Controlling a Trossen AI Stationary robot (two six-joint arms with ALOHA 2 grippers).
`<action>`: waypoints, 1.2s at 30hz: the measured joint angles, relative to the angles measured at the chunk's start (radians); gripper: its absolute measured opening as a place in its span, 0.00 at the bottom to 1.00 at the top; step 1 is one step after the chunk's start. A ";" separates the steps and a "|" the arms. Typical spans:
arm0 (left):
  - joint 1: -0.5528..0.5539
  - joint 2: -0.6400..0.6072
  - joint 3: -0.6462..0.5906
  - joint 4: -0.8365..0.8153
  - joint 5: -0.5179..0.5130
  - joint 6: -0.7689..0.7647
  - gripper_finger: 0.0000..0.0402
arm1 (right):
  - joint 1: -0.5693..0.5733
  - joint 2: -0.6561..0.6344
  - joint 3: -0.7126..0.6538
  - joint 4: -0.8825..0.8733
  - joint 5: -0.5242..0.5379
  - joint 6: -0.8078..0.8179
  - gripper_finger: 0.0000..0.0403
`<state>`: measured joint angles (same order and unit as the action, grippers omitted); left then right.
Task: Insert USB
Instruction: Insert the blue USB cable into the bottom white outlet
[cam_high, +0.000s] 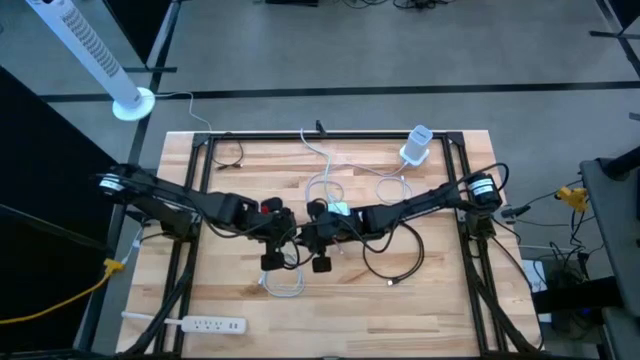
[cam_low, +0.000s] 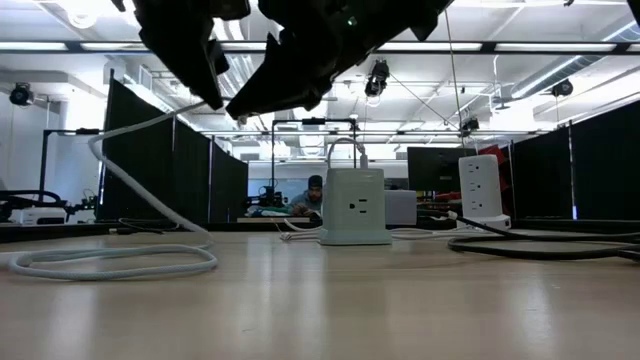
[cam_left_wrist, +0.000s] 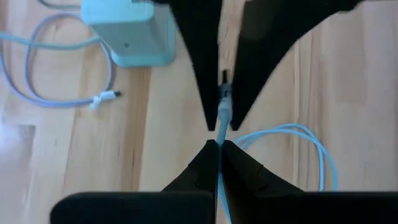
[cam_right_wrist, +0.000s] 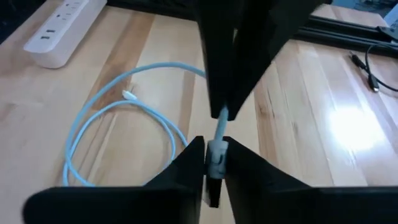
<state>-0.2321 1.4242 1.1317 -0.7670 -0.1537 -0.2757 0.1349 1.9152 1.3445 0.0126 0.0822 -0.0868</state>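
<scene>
1. There, above the middle of the table (cam_high: 440, 300), my left pincer (cam_left_wrist: 219, 144) was clamped on the white cable (cam_left_wrist: 221, 121) just behind its plug, and my right pincer (cam_right_wrist: 213, 144) was clamped on the same cable's USB plug (cam_right_wrist: 217, 158); the two pincers met tip to tip.
2. The rest of the cable lay coiled on the table below.
3. The pale charger block (cam_left_wrist: 129, 31) stood nearby, beyond the pincers; a second white cable's loose end (cam_left_wrist: 106, 98) lay just beside it.
4. To do this well, I judged I should keep the plug level, square it to the block's port, and let one pincer steady while the other pushed slowly.
</scene>
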 joint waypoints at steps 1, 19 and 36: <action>0.000 -0.001 0.003 0.001 -0.002 0.005 0.00 | -0.001 0.000 0.000 -0.001 0.000 0.000 0.06; -0.005 -0.003 0.005 -0.027 -0.095 -0.001 0.04 | -0.006 0.000 -0.002 -0.033 0.006 -0.013 0.05; -0.145 -0.004 0.002 0.007 -0.429 -0.036 0.10 | 0.013 -0.020 -0.004 -0.264 0.023 -0.144 0.05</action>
<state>-0.3768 1.4204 1.1336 -0.7604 -0.5830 -0.3113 0.1482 1.8950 1.3403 -0.2516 0.1051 -0.2307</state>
